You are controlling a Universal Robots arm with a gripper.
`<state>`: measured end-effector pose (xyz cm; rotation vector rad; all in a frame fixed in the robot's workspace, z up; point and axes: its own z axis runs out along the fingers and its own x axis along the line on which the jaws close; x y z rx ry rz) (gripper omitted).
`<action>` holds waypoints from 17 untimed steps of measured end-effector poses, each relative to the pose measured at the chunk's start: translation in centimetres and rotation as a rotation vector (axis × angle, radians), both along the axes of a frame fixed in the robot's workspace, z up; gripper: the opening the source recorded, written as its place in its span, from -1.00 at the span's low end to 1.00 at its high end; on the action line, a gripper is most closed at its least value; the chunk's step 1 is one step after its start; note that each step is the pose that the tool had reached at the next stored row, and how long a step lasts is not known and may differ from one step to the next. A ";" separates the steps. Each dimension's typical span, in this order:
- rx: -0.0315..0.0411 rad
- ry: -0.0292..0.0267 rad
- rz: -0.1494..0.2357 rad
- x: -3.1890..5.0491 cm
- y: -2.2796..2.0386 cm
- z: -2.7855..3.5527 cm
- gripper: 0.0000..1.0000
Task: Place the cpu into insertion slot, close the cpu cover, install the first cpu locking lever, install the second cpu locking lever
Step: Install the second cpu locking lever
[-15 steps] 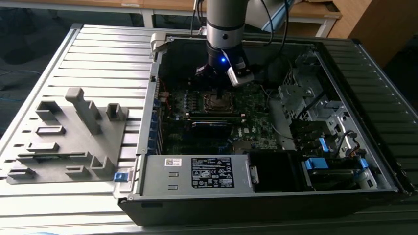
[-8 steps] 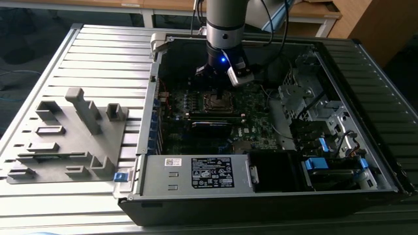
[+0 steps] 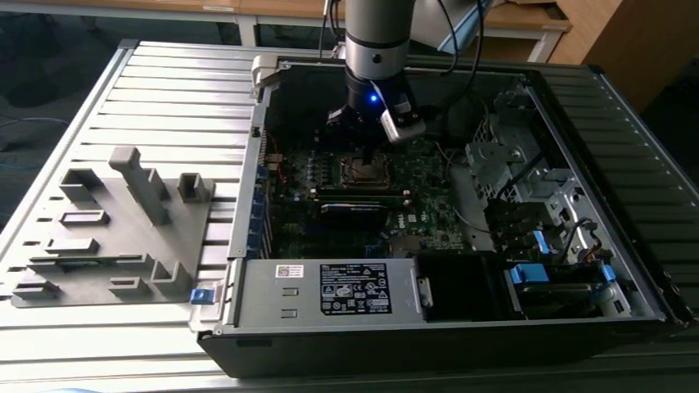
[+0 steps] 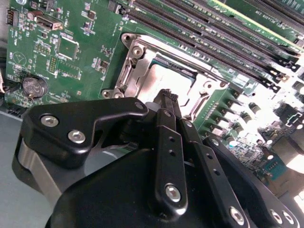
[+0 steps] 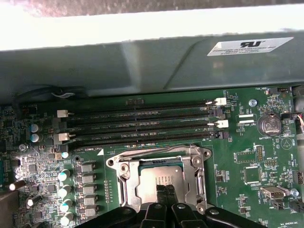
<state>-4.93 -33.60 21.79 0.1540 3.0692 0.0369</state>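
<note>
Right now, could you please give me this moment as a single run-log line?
gripper: shut, tips over socket | cpu: seated in socket | cpu cover: down around cpu | levers: cannot tell

arm [image 3: 372,49] reaching down into open computer case [image 3: 437,327] | gripper [image 3: 366,135] just above motherboard socket [image 3: 364,170] | grey fixture tray [image 3: 110,237] beside case, exterior view's left

One computer case [image 3: 459,327], one green motherboard [image 5: 247,190], one chip [image 5: 159,183], one metal frame [image 5: 190,156], one coin battery [image 5: 269,124], four memory slots [image 5: 142,121], one grey rack [image 3: 120,237]
</note>
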 end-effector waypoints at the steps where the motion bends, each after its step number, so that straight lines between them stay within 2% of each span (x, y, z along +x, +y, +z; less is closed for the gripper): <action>1: 0.0001 -0.0001 0.000 0.00 0.00 0.01 -0.79; 10: 0.0001 -0.0001 0.000 0.00 0.00 0.39 -0.79; 17: 0.0001 -0.0001 0.000 0.00 0.00 0.99 -0.79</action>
